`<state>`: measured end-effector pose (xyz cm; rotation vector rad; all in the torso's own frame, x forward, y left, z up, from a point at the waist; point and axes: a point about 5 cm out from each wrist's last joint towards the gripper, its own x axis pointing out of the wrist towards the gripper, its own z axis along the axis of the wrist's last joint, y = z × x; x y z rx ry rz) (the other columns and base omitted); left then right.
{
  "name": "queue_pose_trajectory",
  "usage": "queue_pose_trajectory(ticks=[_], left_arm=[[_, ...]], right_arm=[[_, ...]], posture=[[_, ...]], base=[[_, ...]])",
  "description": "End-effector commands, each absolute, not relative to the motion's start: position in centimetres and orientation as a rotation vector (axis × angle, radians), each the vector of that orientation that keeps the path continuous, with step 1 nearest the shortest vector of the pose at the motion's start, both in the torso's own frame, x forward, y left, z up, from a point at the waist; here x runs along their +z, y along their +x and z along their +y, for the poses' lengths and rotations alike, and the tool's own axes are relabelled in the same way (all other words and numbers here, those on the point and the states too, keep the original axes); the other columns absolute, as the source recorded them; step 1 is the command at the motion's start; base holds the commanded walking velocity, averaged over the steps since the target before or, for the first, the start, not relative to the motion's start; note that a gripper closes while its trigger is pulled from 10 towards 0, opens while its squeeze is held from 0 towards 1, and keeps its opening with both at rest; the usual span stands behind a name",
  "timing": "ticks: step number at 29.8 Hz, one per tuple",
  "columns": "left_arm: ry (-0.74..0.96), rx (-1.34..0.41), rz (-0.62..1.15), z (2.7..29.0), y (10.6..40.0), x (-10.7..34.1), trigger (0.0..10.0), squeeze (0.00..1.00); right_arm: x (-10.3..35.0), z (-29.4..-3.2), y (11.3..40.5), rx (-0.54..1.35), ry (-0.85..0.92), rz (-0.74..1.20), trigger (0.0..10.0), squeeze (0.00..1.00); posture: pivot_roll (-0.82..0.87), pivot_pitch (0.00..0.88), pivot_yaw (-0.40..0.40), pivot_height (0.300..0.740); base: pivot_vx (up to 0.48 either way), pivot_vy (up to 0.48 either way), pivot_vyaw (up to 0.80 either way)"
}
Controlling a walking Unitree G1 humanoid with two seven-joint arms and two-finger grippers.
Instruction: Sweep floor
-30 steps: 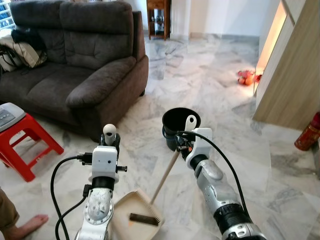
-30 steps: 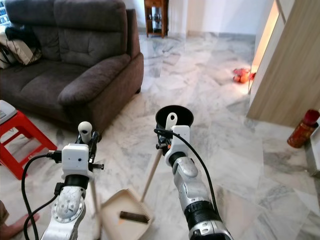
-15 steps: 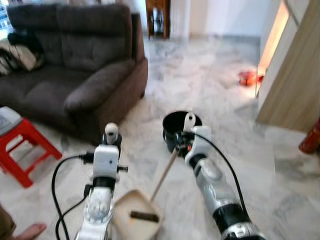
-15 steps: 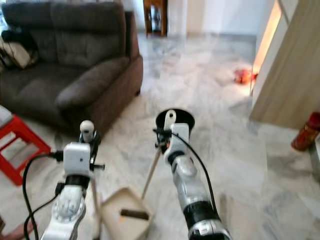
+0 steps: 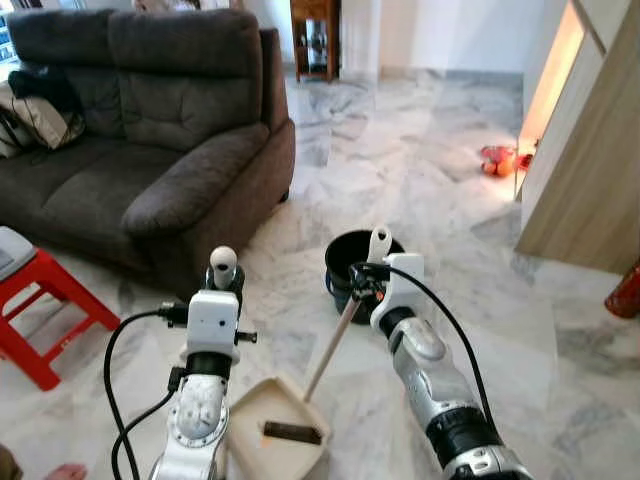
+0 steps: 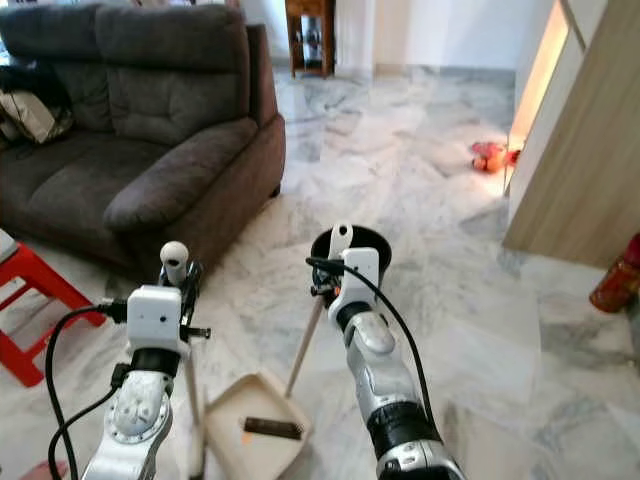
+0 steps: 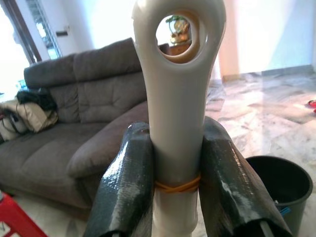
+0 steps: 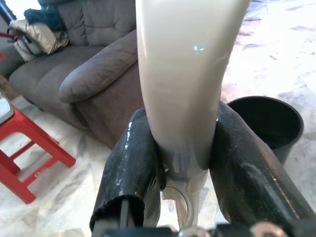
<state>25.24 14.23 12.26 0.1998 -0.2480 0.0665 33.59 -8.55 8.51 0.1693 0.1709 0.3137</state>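
Dustpan (image 5: 272, 440) sits on the marble floor (image 5: 420, 180) close between both arms, dark object lying inside it. Left tool (image 7: 170, 173) pinches the broom handle (image 7: 177, 98), cream with a hanging hole at its tip; both fingers (image 7: 126, 182) pressed against it just by a rubber band. Right tool (image 8: 185, 148) clamps the cream end of the dustpan handle (image 5: 335, 345), whose wooden shaft slants down to the pan. Black bin (image 5: 352, 258) stands just beyond the right tool. Red stool (image 5: 40, 300) off to the left, dark grey sofa (image 5: 130, 130) behind it. Wooden cabinet (image 5: 590, 170) on the right, small orange objects (image 5: 497, 160) on the floor beside it.
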Motion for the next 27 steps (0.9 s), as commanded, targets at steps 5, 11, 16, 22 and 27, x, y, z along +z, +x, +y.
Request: queue_pose_trajectory(ticks=[5, 11, 16, 22, 27], left_arm=[[0.215, 0.082, -0.294, 14.50, 25.35, 13.32, 10.0, 0.00], [0.215, 0.086, -0.292, 14.58, 25.32, 13.30, 10.0, 0.00], [0.215, 0.089, -0.292, 14.63, 25.32, 13.31, 10.0, 0.00], [0.216, 0.090, -0.293, 14.61, 25.32, 13.33, 10.0, 0.00], [0.215, 0.088, -0.292, 14.56, 25.31, 13.33, 10.0, 0.00]], right_arm=[[10.03, -7.45, 33.99, 0.346, 0.213, 0.109, 10.0, 0.00], [9.99, -7.47, 34.04, 0.343, 0.211, 0.115, 10.0, 0.00], [9.86, -7.36, 34.07, 0.345, 0.209, 0.130, 10.0, 0.00], [9.94, -7.33, 34.08, 0.348, 0.207, 0.123, 10.0, 0.00], [9.98, -7.34, 34.07, 0.350, 0.202, 0.117, 10.0, 0.00]], posture=[[-0.16, 0.000, 0.077, 0.740], [-0.16, 0.000, 0.074, 0.740], [-0.16, 0.000, 0.073, 0.740], [-0.16, 0.000, 0.072, 0.740], [-0.16, 0.000, 0.071, 0.740]], base=[[0.291, 0.000, 0.00], [0.291, 0.000, 0.00], [0.292, 0.000, -0.48], [0.291, 0.000, -0.49], [0.292, 0.000, 0.00]])
